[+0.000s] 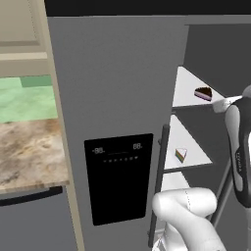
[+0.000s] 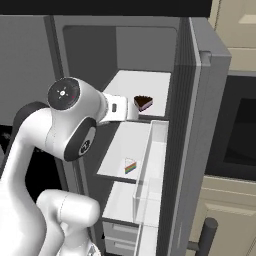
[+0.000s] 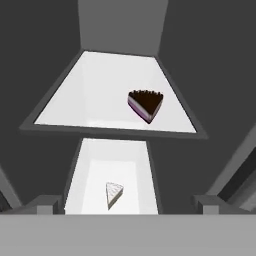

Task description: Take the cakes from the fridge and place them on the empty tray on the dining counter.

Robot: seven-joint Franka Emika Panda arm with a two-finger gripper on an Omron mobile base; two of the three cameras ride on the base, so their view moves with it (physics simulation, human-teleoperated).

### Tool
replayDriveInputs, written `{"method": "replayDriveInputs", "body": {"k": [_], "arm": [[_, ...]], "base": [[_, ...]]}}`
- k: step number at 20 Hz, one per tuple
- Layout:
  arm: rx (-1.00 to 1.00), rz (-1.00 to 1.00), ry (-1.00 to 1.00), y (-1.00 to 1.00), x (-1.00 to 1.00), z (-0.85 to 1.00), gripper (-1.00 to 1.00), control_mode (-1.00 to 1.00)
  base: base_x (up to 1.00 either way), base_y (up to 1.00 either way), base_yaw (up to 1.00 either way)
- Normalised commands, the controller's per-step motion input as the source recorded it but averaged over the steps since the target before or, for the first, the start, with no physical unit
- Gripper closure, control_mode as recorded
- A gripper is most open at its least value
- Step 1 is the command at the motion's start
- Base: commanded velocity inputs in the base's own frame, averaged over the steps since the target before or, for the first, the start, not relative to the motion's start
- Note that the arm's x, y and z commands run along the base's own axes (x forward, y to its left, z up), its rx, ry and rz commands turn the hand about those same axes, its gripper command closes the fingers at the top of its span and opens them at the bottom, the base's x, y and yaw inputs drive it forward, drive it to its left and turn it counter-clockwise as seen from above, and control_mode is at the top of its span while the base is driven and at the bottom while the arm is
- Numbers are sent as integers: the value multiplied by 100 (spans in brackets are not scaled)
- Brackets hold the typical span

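Empty hand [image 3: 128, 205] apparently wide open.

The left base view looks forward from behind the white arm [image 1: 188, 215], close to the tall grey fridge [image 1: 117, 73]. The right base view faces its open shelves [image 2: 142, 85] from the other side. The hand view peers in from just outside; all three share the dark-topped cake wedge [image 3: 146, 104].

Inside the open grey fridge [image 2: 200, 100], a dark-topped cake slice [image 2: 143, 103] sits on the upper white shelf; a cream wedge with coloured layers [image 2: 130, 166] rests on the shelf just below.
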Motion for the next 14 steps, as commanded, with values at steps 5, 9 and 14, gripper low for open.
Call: {"method": "replayDriveInputs", "body": {"k": [5, 9, 14], "arm": [[5, -4, 0, 2, 14, 0, -100, -100], [0, -3, 0, 5, 41, 0, -100, -100], [0, 0, -2, 1, 42, 0, -100, -100]], "base": [[0, 0, 0], [0, 0, 0], [0, 0, 0]]}}
